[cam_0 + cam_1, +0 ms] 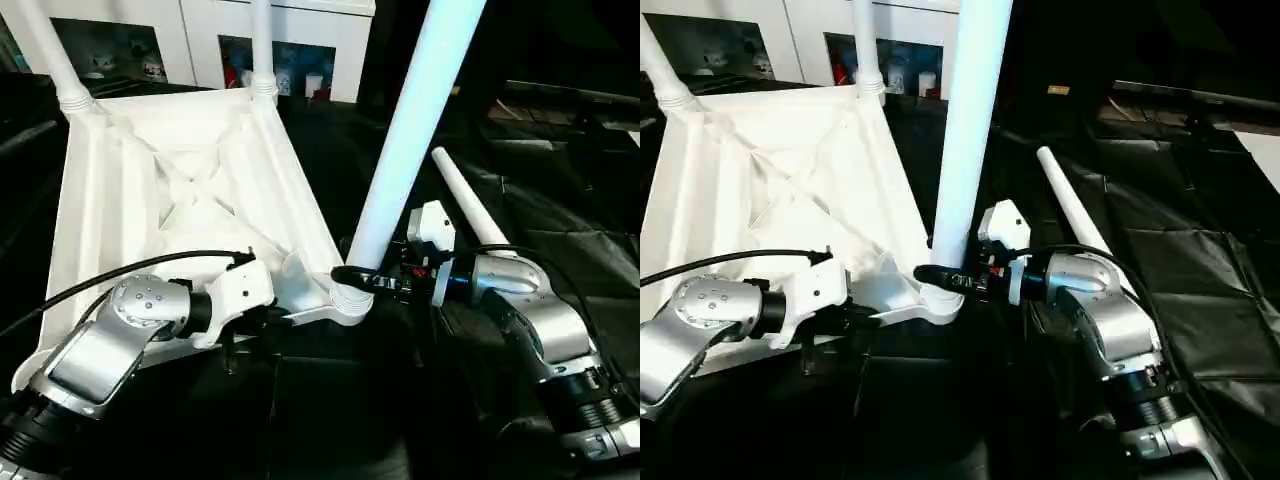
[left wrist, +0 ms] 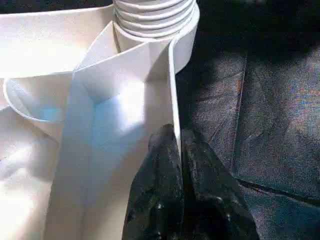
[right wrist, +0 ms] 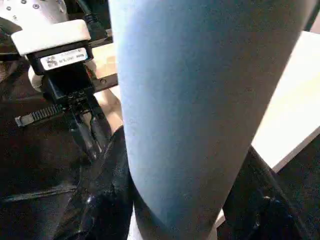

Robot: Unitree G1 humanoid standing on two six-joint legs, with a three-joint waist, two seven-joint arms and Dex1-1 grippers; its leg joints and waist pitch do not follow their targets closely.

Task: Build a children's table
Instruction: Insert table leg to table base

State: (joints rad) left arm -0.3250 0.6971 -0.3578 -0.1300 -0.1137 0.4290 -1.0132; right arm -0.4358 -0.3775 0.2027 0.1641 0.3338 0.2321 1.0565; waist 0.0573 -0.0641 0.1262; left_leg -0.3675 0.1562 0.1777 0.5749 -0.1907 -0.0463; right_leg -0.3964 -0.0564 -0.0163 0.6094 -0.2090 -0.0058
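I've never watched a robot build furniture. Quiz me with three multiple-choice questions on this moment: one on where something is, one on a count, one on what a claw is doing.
1. Where does the loose leg lie?
A. on the black sheet by the robot's right arm
B. inside the tabletop
C. in the left claw

2. How many legs stand in the tabletop's corners?
A. one
B. three
C. four

3. What is the left claw doing?
A. hanging open
B. pinching the tabletop's edge
C. gripping a leg

Answers:
1. A, the loose leg lies on the black sheet, beyond the right arm.
2. B, two far legs and the near leg, held by the right claw, stand in the tabletop.
3. B, the left claw is shut on the tabletop's thin wall.
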